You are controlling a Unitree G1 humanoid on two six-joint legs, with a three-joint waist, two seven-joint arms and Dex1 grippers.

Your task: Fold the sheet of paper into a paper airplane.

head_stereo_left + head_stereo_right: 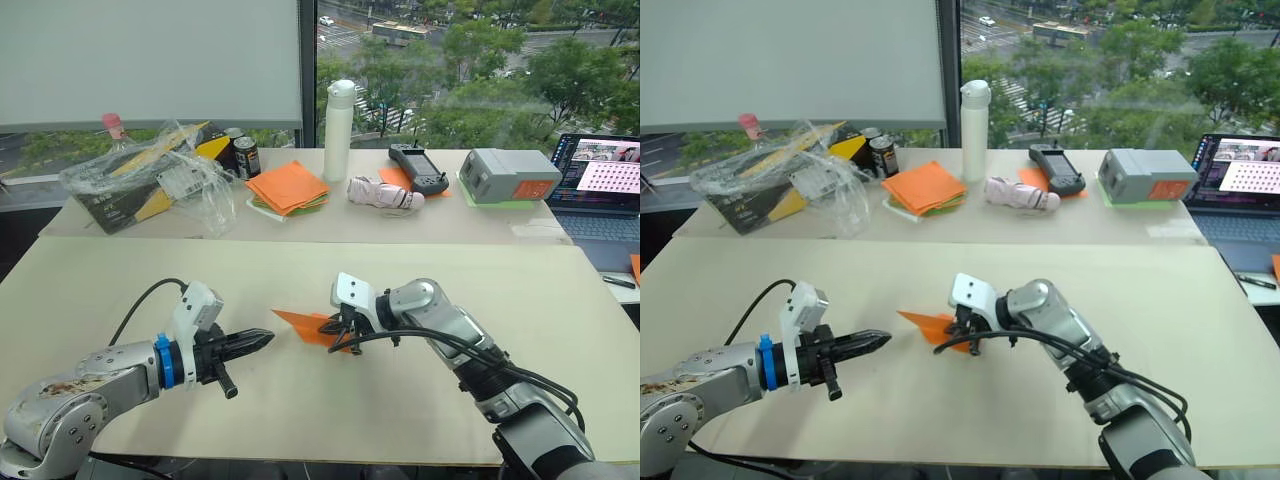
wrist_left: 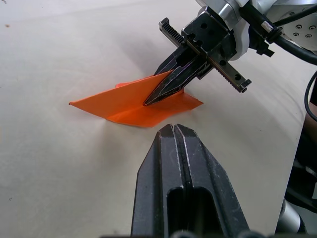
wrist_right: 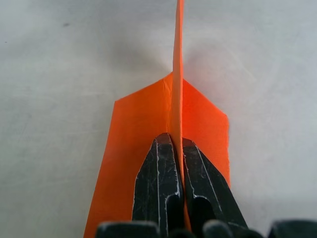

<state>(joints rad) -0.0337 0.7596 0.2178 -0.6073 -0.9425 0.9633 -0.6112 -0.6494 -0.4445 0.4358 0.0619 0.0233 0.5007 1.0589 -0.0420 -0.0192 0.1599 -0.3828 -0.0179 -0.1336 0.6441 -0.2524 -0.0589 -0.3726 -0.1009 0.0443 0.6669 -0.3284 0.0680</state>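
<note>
The sheet of paper (image 1: 295, 322) is bright orange and folded into a narrow pointed wedge, the paper airplane shape, on the cream table (image 1: 120, 290). Its point faces my left gripper. My right gripper (image 1: 335, 328) is shut on the upright middle fold of the paper (image 3: 133, 148), with one flap spread flat on each side of the fingers (image 3: 153, 173). My left gripper (image 1: 262, 338) is shut with nothing in it, level with the paper's tip and a short way to its left. In the left wrist view the right gripper (image 2: 148, 103) pinches the wedge (image 2: 124, 101) beyond the left gripper (image 2: 173, 130).
On the back table stand a stack of orange and green sheets (image 1: 288, 187), a white bottle (image 1: 339, 130), a can (image 1: 246, 157), a clear plastic bag (image 1: 150, 175), a black controller (image 1: 418, 167), a grey box (image 1: 508, 175) and a laptop (image 1: 605, 185).
</note>
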